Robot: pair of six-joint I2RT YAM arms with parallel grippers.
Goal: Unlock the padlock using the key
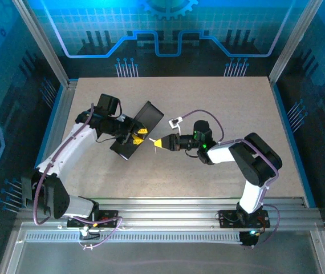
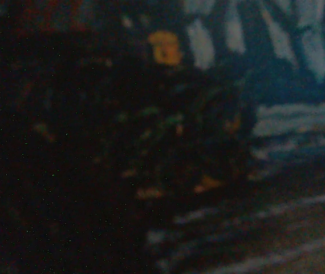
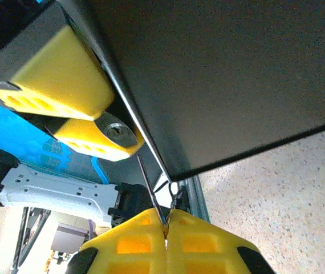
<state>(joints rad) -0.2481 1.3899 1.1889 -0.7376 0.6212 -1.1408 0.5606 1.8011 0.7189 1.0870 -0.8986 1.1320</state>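
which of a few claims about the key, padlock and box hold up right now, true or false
1. The right hand is shut on the key. True.
2. The key is already inside the padlock. False: its tip stands just short of the padlock.
3. The left hand grips the padlock. True.
4. The dark box sits by the right arm's base. False: it lies mid-table, at the left hand.
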